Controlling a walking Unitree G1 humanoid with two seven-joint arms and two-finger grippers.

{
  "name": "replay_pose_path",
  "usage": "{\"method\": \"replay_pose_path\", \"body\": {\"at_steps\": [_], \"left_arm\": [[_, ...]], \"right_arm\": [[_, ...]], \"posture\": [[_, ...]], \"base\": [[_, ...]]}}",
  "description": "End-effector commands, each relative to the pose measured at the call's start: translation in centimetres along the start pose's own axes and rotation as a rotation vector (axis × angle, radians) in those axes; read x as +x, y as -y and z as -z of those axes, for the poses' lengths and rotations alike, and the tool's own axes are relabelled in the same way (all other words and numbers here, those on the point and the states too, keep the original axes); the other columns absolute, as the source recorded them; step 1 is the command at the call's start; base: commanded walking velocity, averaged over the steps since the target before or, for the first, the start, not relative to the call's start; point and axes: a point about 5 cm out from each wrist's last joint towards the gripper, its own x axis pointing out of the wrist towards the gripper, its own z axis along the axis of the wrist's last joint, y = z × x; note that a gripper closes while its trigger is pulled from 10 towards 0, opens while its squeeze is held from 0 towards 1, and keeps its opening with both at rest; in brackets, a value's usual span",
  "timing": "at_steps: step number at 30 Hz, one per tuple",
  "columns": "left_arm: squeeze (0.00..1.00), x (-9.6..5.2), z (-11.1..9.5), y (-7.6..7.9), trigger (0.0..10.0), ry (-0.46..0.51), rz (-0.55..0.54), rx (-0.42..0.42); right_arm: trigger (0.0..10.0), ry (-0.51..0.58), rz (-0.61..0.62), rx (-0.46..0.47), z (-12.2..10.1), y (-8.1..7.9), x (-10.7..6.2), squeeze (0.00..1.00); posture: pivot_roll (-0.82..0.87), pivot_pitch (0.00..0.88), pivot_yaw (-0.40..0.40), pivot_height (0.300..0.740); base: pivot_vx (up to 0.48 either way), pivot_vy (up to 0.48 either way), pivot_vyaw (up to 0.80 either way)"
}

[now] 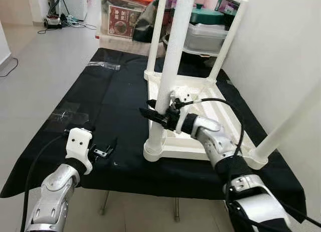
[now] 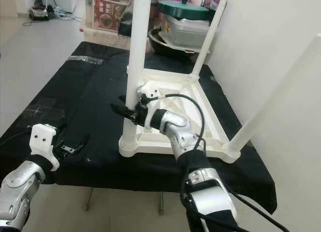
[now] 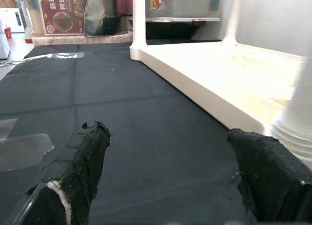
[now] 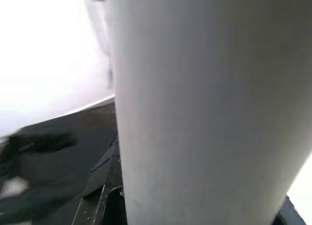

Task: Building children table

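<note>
Black cloth (image 1: 115, 96) covered the work surface I was looking down on, with pale floor to the left and a white wall to the right. On it the white table (image 1: 200, 116) lay upside down, its four legs pointing up. Behind it I could see a lidded grey bin (image 1: 205, 36) and a printed box (image 1: 123, 18).

My right gripper (image 1: 159, 116) was up against the near left leg (image 1: 170, 66), partway up from the base, its black fingers on either side of the post. In the right wrist view that leg (image 4: 209, 108) stood close before the camera, and from what I saw the fingers were closed on it.

My left gripper (image 1: 103, 150) rested low on the cloth near the front edge, apart from the table. In the left wrist view its two fingers (image 3: 80, 161) stood wide apart, holding nothing.
</note>
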Motion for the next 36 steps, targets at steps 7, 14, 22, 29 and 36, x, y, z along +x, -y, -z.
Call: {"method": "replay_pose_path", "body": {"at_steps": [7, 14, 22, 29, 36], "left_arm": [[0.0, 0.0, 0.3, 0.4, 10.0, -0.004, 0.008, -0.014], [0.0, 0.1, 0.3, 0.3, 10.0, -0.006, 0.009, -0.008], [0.0, 0.2, 0.4, 0.3, 10.0, -0.007, 0.007, -0.007], [0.0, 0.2, 0.4, 0.3, 10.0, -0.007, 0.007, -0.007], [0.0, 0.2, 0.3, 0.3, 10.0, -0.002, 0.009, -0.012]], "right_arm": [[10.0, -0.303, 0.776, 0.156, 5.2, 4.8, -3.9, 0.0], [10.0, -0.318, 1.215, 0.256, 6.6, 3.6, -8.9, 0.0], [10.0, -0.219, 1.219, 0.337, 4.9, 2.9, -7.8, 1.0], [10.0, -0.123, 1.101, 0.363, 3.2, 2.4, -6.9, 1.0], [10.0, 0.208, 0.469, 0.271, -4.2, 2.6, -6.3, 0.0]], "posture": [[0.16, 0.0, -0.213, 0.74], [0.14, 0.0, -0.193, 0.74], [0.14, 0.0, -0.194, 0.74], [0.13, 0.0, -0.192, 0.74], [0.13, 0.0, -0.189, 0.74]], "base": [[0.0, 0.0, 0.0], [0.0, 0.0, 0.0], [0.0, 0.0, 0.0], [0.0, 0.0, 0.0], [0.0, 0.0, 0.0]]}}
